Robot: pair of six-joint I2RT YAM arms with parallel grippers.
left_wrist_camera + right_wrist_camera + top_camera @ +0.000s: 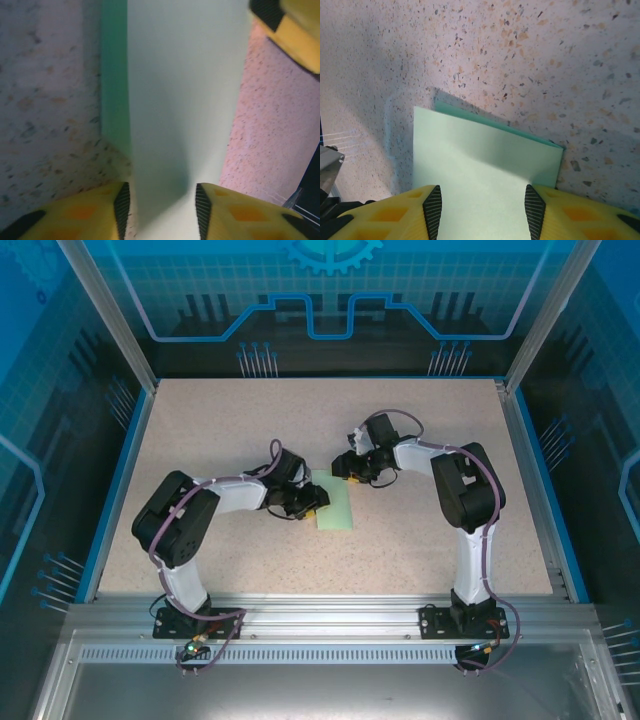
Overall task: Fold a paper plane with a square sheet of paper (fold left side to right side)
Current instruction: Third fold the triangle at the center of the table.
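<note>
While the jaws of the left gripper stand spread about the 9 o'clock edge of the pale mint-green square sheet of paper, those of the right gripper stand spread over its 12 o'clock edge. The sheet lies folded on the speckled beige tabletop.

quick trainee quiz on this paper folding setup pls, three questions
1. True or false: the square sheet of paper is crumpled into a ball.
2. The paper lies: A) mid-table, beside both the left gripper and the right gripper; B) in the far left corner; C) hanging off the near edge.
3. What colour are the right gripper's fingers?
Key: 1 false; 2 A; 3 yellow.
</note>
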